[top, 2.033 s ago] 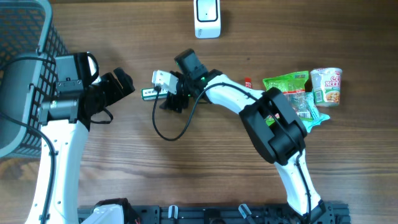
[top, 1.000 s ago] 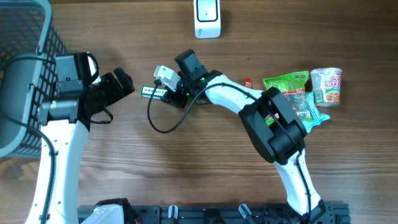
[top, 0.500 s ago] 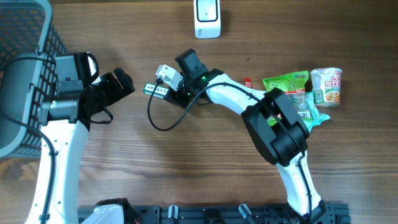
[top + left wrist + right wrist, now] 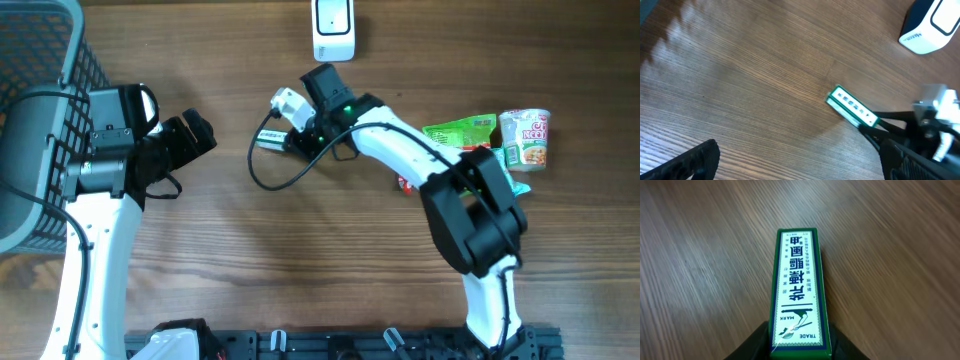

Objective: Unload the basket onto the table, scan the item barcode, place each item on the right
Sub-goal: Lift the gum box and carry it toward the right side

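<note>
The item is a slim green box with a white printed label (image 4: 270,138) (image 4: 797,290) (image 4: 852,106). My right gripper (image 4: 298,137) (image 4: 800,351) is shut on one end of it, a black finger on each side, and holds it lengthwise over the wood. No barcode shows on the faces in view. The white scanner (image 4: 333,30) (image 4: 934,25) stands at the table's far edge, beyond and to the right of the box. My left gripper (image 4: 195,140) (image 4: 805,167) stays open and empty to the left of the box, well apart from it.
A dark mesh basket (image 4: 40,110) fills the far left. A green snack packet (image 4: 460,133), a cup of noodles (image 4: 527,138) and a small red item (image 4: 405,183) lie at the right. A black cable (image 4: 272,182) loops below the right gripper.
The right gripper has carried the green box right and toward the far edge, nearer the scanner, and its arm has swung with it. The left arm has not moved.
</note>
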